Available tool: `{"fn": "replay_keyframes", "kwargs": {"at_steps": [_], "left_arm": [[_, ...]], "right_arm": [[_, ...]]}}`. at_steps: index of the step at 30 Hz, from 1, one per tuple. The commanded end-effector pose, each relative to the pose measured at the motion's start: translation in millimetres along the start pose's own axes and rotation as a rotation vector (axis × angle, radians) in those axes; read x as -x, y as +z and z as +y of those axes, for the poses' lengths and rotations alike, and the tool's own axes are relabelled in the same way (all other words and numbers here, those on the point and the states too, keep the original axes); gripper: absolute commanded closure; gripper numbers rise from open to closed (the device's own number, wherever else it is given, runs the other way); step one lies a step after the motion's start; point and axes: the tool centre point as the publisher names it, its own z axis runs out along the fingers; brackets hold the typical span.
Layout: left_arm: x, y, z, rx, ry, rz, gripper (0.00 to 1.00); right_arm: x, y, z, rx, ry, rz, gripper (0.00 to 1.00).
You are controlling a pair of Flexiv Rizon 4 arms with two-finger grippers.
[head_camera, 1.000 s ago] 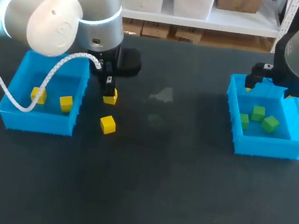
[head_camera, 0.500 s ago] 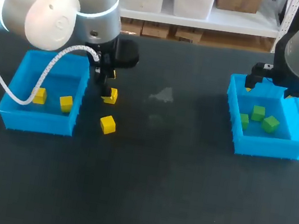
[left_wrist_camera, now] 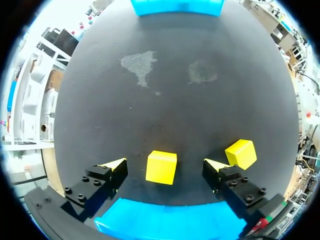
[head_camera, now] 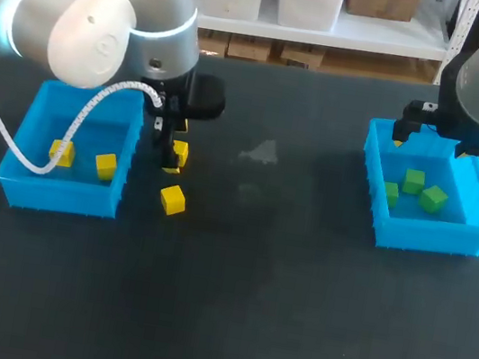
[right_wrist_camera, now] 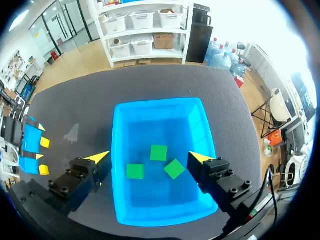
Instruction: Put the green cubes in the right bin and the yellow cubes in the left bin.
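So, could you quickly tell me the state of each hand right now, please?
Left hand: open around a yellow cube, not touching it.
Right hand: open and empty, above the right bin.

Yellow cubes (head_camera: pixel 172 199) and green cubes (head_camera: pixel 414 181); both bins (head_camera: pixel 60 192) bright blue. Matte black table (head_camera: pixel 246 308) with a pale smudge (head_camera: pixel 260 153). Silver-grey arms (head_camera: pixel 99 30) with glowing pale-blue rings, white cable (head_camera: pixel 8 143), black grippers (left_wrist_camera: pixel 165 163) tipped yellow.

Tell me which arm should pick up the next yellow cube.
Left. Its open end effector straddles a loose yellow cube; the right end effector hangs over the right bin, far away.
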Motion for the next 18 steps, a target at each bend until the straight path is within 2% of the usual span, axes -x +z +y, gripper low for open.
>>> {"fn": "replay_keyframes", "kwargs": {"at_steps": [1, 2, 6, 18], "left_arm": [[1.2, 2.8, 2.0, -0.013, -0.001, -0.004, 0.40], [1.4, 3.4, 1.8, -0.014, -0.002, -0.004, 0.76], [1.7, 5.2, -0.1, -0.018, -0.002, -0.004, 1.00], [-3.0, 4.9, -2.8, -0.015, -0.027, -0.009, 1.00]], "right_arm": [[-1.0, 0.1, -0.3, -0.001, 0.001, -0.004, 0.00], [-1.0, 0.1, -0.3, -0.001, 0.001, -0.004, 0.00], [-1.0, 0.1, -0.3, -0.001, 0.001, -0.004, 0.00], [-1.0, 0.1, -0.3, -0.001, 0.001, -0.004, 0.00]]}}
